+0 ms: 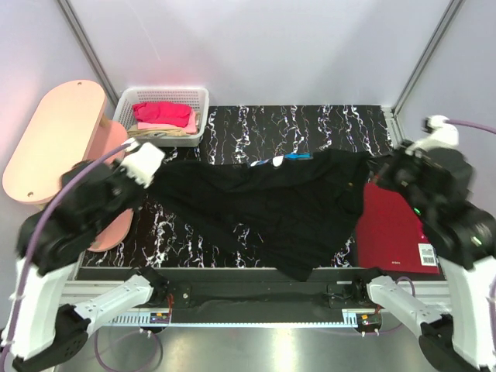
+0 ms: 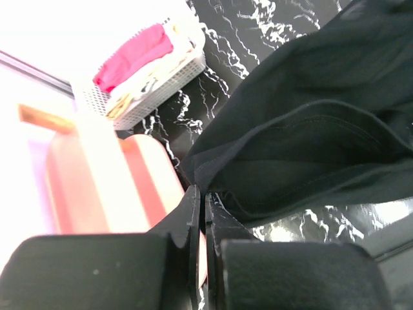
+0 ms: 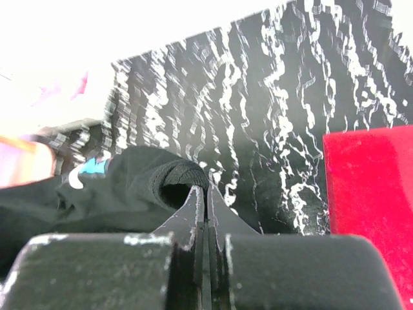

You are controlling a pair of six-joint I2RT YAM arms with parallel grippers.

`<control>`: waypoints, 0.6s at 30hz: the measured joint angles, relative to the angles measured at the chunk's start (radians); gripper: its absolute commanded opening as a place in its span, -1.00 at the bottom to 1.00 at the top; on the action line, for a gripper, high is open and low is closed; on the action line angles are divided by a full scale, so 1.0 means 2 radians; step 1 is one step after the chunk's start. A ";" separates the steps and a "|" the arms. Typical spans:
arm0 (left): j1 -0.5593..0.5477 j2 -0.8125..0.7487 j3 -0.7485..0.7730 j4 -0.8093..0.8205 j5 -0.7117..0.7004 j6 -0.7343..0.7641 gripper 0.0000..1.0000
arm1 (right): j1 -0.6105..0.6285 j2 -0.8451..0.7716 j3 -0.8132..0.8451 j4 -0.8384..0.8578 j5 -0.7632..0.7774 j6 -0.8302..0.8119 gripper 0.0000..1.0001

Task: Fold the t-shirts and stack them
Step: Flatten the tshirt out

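A black t-shirt (image 1: 267,201) with a white-and-blue print hangs stretched between my two grippers above the marbled table. My left gripper (image 1: 155,172) is shut on its left edge; the wrist view shows the hem (image 2: 271,161) pinched at the fingertips (image 2: 193,200). My right gripper (image 1: 377,172) is shut on its right edge, with a rolled fold of the cloth (image 3: 161,177) at the fingertips (image 3: 197,200). A dark red box or board lies flat on the table at the right, also in the right wrist view (image 3: 371,200). A bright pink t-shirt (image 1: 163,115) lies in the basket.
A white mesh basket (image 1: 200,116) with pink and cream cloth stands at the back left. A peach oval board (image 1: 54,139) lies left of the table. The black marbled surface (image 1: 310,128) runs behind the shirt. Grey walls close the back.
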 measured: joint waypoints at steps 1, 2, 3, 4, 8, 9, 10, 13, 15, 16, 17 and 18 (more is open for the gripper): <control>0.000 -0.014 0.010 -0.015 0.004 0.003 -0.95 | 0.000 -0.010 0.017 -0.015 0.000 0.002 -1.00; 0.000 -0.023 0.019 -0.026 0.008 0.004 -0.98 | 0.000 -0.020 0.035 -0.031 0.001 0.003 -1.00; 0.000 -0.033 0.028 -0.037 0.014 0.005 -0.98 | 0.000 -0.029 0.051 -0.044 0.002 0.004 -1.00; 0.000 -0.043 0.033 -0.044 0.019 0.007 -0.98 | 0.000 -0.034 0.060 -0.051 0.002 0.006 -1.00; 0.000 -0.079 -0.034 -0.033 0.026 0.020 -1.00 | 0.000 -0.038 0.055 -0.060 0.010 0.018 -1.00; 0.000 -0.085 -0.064 -0.028 0.025 0.025 -1.00 | 0.000 -0.032 0.041 -0.059 0.012 0.021 -1.00; 0.000 -0.086 -0.106 -0.017 0.024 0.032 -1.00 | 0.000 -0.022 0.024 -0.056 0.016 0.024 -1.00; 0.001 -0.067 -0.236 0.034 0.024 0.049 -1.00 | 0.000 0.036 -0.025 -0.035 0.029 0.029 -1.00; 0.004 -0.033 -0.309 0.080 0.025 0.064 -1.00 | -0.002 0.091 -0.049 -0.012 0.039 0.030 -1.00; 0.009 -0.011 -0.339 0.109 0.027 0.072 -1.00 | -0.006 0.115 -0.057 0.001 0.040 0.030 -1.00; 0.016 0.010 -0.362 0.136 0.029 0.079 -1.00 | -0.017 0.150 -0.068 0.019 0.039 0.030 -1.00; 0.024 0.027 -0.376 0.155 0.030 0.084 -1.00 | -0.028 0.173 -0.074 0.030 0.037 0.030 -1.00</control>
